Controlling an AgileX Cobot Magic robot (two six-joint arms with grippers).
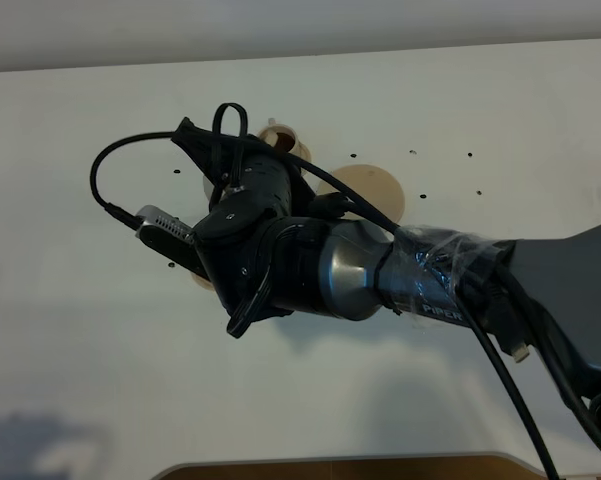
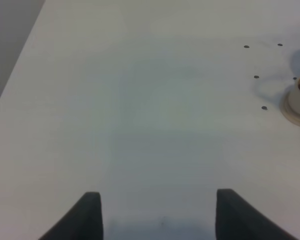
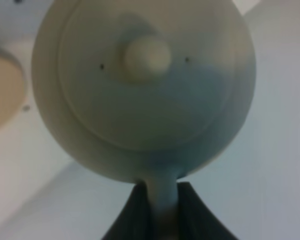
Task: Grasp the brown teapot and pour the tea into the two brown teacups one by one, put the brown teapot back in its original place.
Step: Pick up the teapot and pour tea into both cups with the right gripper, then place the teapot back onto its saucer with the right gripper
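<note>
Right pincer [image 3: 159, 210] apparently on teapot [image 3: 145, 85] handle

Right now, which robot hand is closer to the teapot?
The right one. The right gripper is shut on the handle of the brown teapot, holding it. The left gripper is open over bare table, with no teapot in its view.

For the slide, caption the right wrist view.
Right end effector clamps the brown teapot by its handle, knobbed lid facing the camera.

Pale beige teapot [image 3: 145, 90], tan saucer [image 1: 375, 192], white table [image 2: 140, 100], black hand [image 3: 162, 215]
</note>
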